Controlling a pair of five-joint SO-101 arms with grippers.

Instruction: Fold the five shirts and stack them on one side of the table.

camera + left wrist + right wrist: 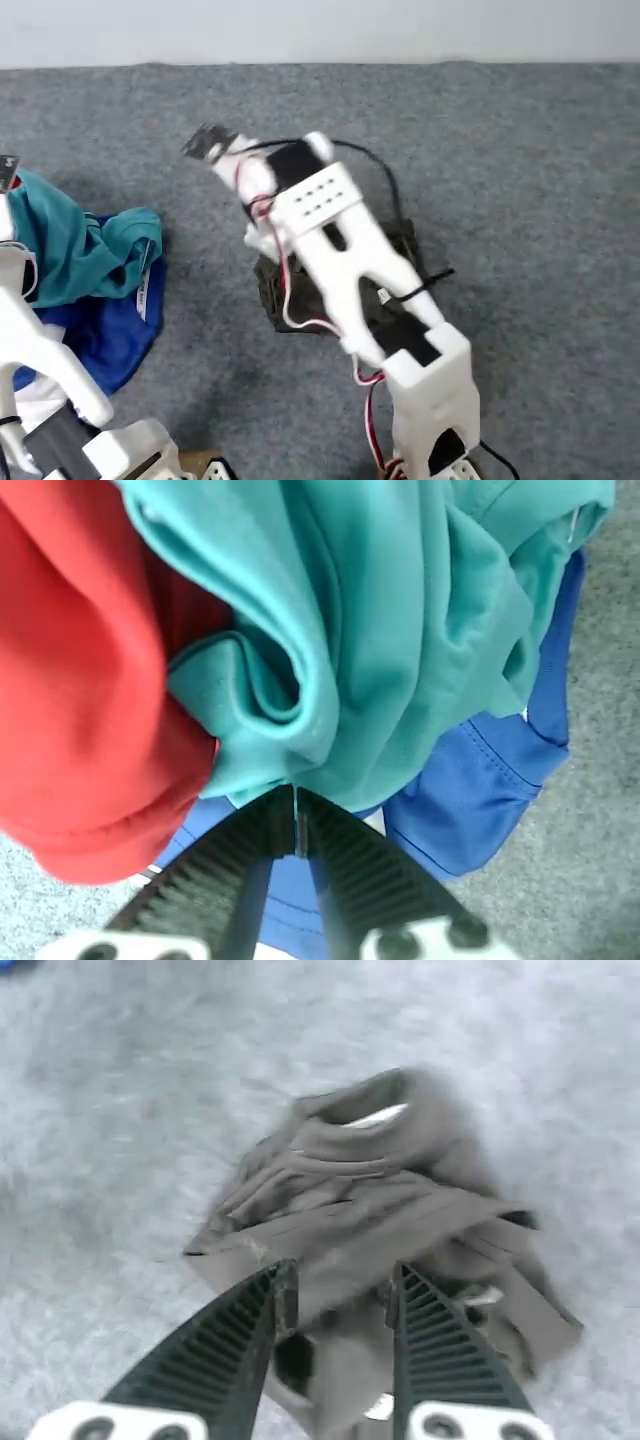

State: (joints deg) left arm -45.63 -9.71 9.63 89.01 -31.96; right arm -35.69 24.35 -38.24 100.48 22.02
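Observation:
A pile of shirts lies at the table's left edge, with a teal shirt [75, 245] on top of a blue shirt [100, 335]. In the left wrist view the teal shirt [400, 640] is bunched beside a red shirt [80, 700], and the blue shirt [480, 780] lies under them. My left gripper [297, 820] is shut on a fold at the teal shirt's edge. A crumpled dark olive shirt [290, 295] lies mid-table beneath my right arm. My right gripper [340, 1295] hangs open just above this olive shirt [370, 1200], holding nothing.
The table [520, 180] is covered in grey carpet, bare at the back and on the right. My right arm [350, 260] crosses the middle from the near edge. A bit of white cloth [30, 400] shows by the left arm's base.

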